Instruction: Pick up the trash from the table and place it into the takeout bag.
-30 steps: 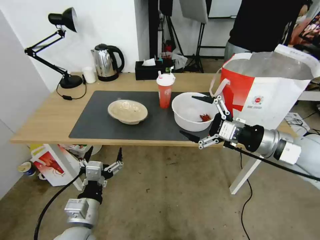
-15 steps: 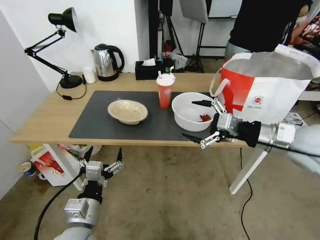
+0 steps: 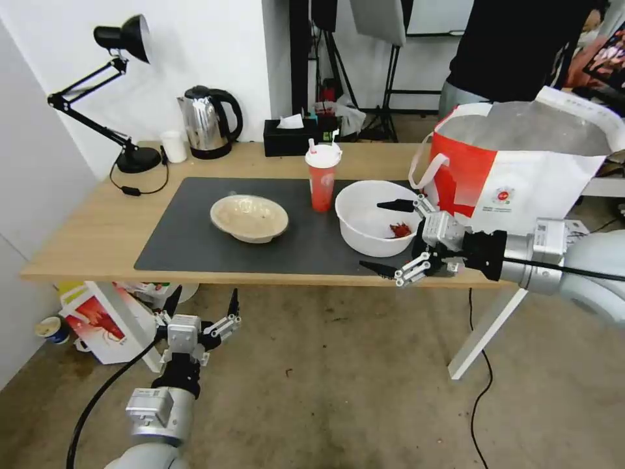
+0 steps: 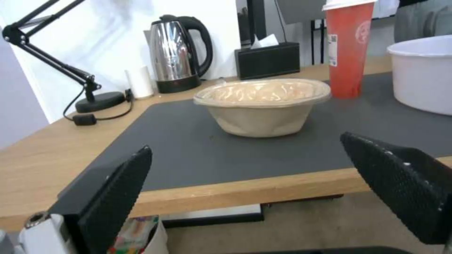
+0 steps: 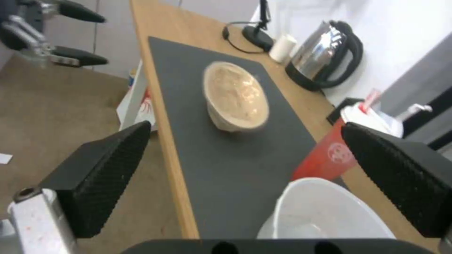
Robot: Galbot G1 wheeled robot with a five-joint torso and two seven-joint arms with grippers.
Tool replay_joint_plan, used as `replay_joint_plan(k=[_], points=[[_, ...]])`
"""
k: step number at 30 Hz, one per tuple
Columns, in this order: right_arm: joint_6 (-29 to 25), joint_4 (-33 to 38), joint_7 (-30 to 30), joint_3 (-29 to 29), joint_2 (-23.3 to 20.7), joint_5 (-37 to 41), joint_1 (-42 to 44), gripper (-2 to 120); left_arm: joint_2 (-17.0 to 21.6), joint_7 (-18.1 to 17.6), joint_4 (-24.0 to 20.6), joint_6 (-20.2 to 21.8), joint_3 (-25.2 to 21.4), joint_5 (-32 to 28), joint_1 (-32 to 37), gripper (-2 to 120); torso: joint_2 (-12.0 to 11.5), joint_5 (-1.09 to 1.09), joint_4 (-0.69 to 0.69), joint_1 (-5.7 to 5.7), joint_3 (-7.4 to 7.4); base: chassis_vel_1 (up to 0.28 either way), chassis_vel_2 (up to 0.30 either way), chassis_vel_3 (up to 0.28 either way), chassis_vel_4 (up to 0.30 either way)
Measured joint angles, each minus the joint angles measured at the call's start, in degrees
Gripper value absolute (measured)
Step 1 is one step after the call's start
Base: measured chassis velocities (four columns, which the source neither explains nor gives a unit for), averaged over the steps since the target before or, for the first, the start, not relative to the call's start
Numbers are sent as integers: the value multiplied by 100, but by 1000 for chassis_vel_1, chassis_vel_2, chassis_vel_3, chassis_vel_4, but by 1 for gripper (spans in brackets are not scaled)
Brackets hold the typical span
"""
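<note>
While the left gripper (image 3: 202, 305) hangs idle with its fingers spread in front of the tabletop's (image 3: 84, 234) near edge, the right gripper (image 3: 388, 236) is held level at the right side of the large white bowl (image 3: 368, 221), its fingers wide apart and holding nothing. One fingertip (image 3: 387, 205) reaches over the bowl's rim; the other (image 3: 371, 266) lies in front of the tabletop's near edge, beside the bowl's outer wall. Red scraps (image 3: 400, 230) rest inside the bowl. The bowl stands on the dark grey mat (image 3: 195, 241), near its right end. Just behind and to its left stands the red drink cup (image 3: 322, 179), upright, with white lid and straws. The shallow beige paper bowl (image 3: 249, 217) sits farther left on the mat, well apart from both. The takeout bag (image 3: 521, 176), white and red with a foil lining, stands open at the tabletop's right end, just right of the white bowl. A kettle (image 3: 208, 122), desk lamp (image 3: 124, 91), small white cup (image 3: 173, 146) and black tissue box (image 3: 290, 135) line the far edge.
</note>
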State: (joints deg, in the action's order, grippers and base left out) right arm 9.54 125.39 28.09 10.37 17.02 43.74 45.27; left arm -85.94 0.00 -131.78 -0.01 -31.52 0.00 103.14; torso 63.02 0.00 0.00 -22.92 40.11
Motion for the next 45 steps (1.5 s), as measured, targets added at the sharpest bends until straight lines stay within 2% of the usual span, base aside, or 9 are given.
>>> replay_joint_plan(k=[2,13,20,30,33,35,37,39,45], points=[[278,-198,-60,-575,101,136,-722,100,1,0,0,0,1,0,0,100,0,0,0,0,0,0,0,0,0],[420,-311,-85,-907,169,186,-1120,100,0,0,0,0,0,0,-1,100,0,0,-2,0,0,0,0,0,0],[749,-831,8,-2116,532,61,-2519,100,0,0,0,0,1,0,0,100,0,0,1,0,0,0,0,0,0],[843,-933,30,-2367,612,38,-2800,100,0,0,0,0,1,0,0,100,0,0,-2,0,-1,0,0,0,0],[1058,-1018,4,-2509,695,135,-2988,100,0,0,0,0,1,0,-1,100,0,0,-3,0,0,0,0,0,0],[1654,-1233,-106,-2870,918,416,-3466,100,0,0,0,0,1,0,0,100,0,0,1,0,0,0,0,0,0],[1773,-1275,-128,-2940,962,472,-3560,100,0,0,0,0,1,0,0,100,0,-1,1,0,0,0,0,0,0],[2257,-1450,-221,-3223,1145,704,-3944,100,0,0,0,0,0,0,0,100,0,-2,3,0,0,0,0,0,0],[2343,-1477,-236,-3272,1173,744,-4001,100,0,0,0,0,1,0,0,100,0,0,-2,0,0,0,0,0,0]])
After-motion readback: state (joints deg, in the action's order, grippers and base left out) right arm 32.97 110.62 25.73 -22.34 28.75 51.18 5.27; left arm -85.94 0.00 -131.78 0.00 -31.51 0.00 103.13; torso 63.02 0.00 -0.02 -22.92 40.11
